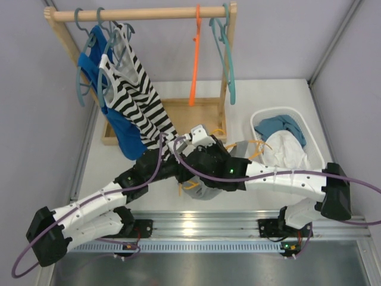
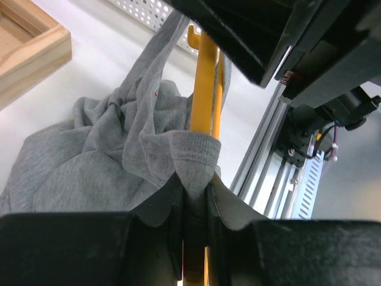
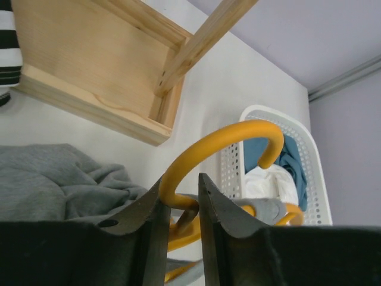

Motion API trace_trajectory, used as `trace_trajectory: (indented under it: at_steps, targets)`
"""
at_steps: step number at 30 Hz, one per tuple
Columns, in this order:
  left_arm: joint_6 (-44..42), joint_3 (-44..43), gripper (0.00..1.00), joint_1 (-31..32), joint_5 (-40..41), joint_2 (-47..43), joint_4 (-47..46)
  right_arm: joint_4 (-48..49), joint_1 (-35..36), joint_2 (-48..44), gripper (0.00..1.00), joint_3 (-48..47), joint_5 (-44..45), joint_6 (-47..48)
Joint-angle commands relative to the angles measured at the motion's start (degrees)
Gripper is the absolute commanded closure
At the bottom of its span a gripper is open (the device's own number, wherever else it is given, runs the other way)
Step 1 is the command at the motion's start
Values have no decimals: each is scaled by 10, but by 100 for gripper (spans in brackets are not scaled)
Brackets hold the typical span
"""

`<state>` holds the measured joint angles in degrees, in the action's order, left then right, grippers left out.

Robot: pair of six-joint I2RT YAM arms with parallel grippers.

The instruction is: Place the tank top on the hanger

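The grey tank top (image 2: 89,161) lies bunched on the white table, mostly under the two crossed arms (image 1: 205,192). My left gripper (image 2: 195,199) is shut on a folded strap of it, right against the yellow hanger (image 2: 205,89). My right gripper (image 3: 180,192) is opening around the hanger's neck just below its hook (image 3: 223,140). Another grey strap (image 3: 269,208) drapes over the hanger's shoulder. Grey fabric (image 3: 59,179) lies to the left of the right jaws. In the top view only bits of the hanger (image 1: 257,148) show; both sets of fingertips are hidden there.
A wooden rack (image 1: 143,13) at the back carries a striped top (image 1: 140,98), a blue top (image 1: 122,134), a red-orange hanger (image 1: 195,59) and teal hangers (image 1: 227,53). Its tray base (image 1: 205,110) stands just behind the arms. A white basket (image 1: 297,114) of clothes is on the right.
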<state>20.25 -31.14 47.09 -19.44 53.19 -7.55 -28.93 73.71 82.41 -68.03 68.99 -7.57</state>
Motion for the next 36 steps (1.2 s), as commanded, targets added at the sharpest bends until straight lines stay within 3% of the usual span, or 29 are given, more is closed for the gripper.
trace_trajectory:
  at_steps: [1, 2, 5, 8, 9, 15, 24, 30, 36]
  targets:
    - [28, 32, 100, 7, 73, -28, -84, 41, 13, -10, 75, -53, -11, -14]
    - [30, 43, 100, 7, 77, -33, -88, 40, 13, -11, 66, -55, -17, -17]
    - [30, 55, 100, 9, 96, -51, -96, 24, 13, -10, 61, -72, -37, -25]
    - [29, 58, 100, 11, 109, -58, -93, 12, 13, -16, 49, -87, -68, -32]
    - [30, 60, 100, 12, 113, -63, -94, 8, 13, -18, 39, -95, -81, -36]
    - [40, 78, 100, 13, 159, -94, -94, -34, 13, -40, 16, -115, -99, -66]
    - [66, 104, 100, 14, 243, -153, -75, -70, 12, -130, 6, -120, -74, -106]
    - [73, 92, 100, 13, 288, -190, -20, -82, 11, -192, 3, -112, -66, -127]
    - [83, 38, 100, 13, 383, -250, 96, -116, 10, -219, 3, -122, -58, -145]
